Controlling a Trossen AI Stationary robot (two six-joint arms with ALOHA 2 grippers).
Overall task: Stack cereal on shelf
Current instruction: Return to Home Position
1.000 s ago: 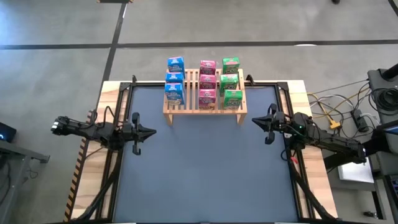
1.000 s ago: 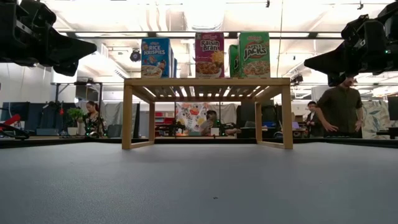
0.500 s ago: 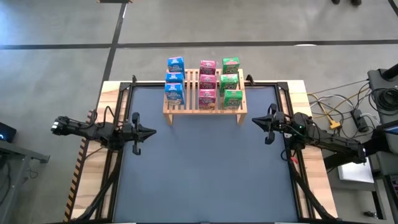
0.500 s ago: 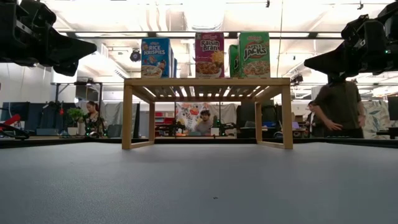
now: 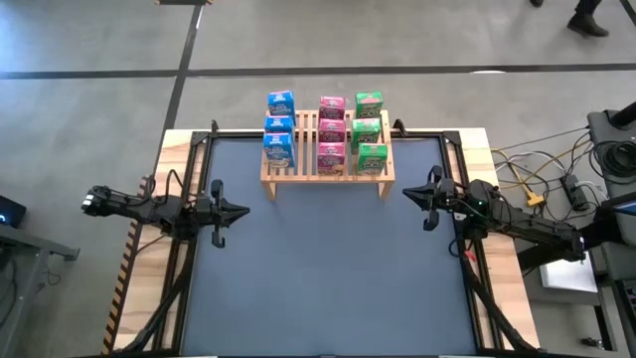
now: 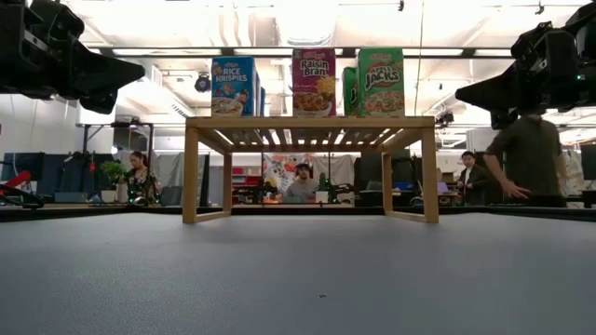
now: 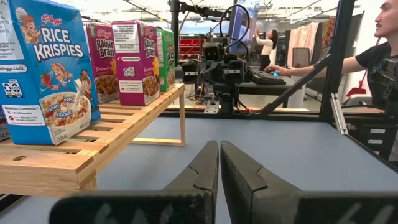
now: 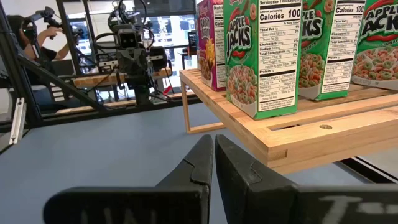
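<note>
**A:** What did the shelf (image 5: 307, 149) hold?

**B:** Nine cereal boxes, all upright on the wooden slats. They stood in three rows running front to back. The blue boxes (image 5: 279, 126) were on the left arm's side, the pink boxes (image 5: 332, 130) in the middle and the green boxes (image 5: 367, 130) on the right arm's side. Bare slats showed between the blue row and the pink row.

**A:** And where was the shelf?

**B:** It stood at the far edge of the dark grey table (image 5: 328, 278), midway between the two arms.

**A:** How did the boxes look?

**B:** They were small next to the rack. The blue fronts read Rice Krispies over a bowl of cereal, the pink ones Raisin Bran and the green ones Apple Jacks. The sides carried white nutrition panels. From above, the nearest green box sat slightly out of line with the two behind it.

**A:** What about the arms?

**B:** The left gripper (image 5: 244, 210) hung over the table's left side, pointing inward. The right gripper (image 5: 406, 195) mirrored it on the right side. Both were apart from the shelf. Each wrist view showed its two dark fingers pressed together with only a hairline gap, and neither held anything.
</note>
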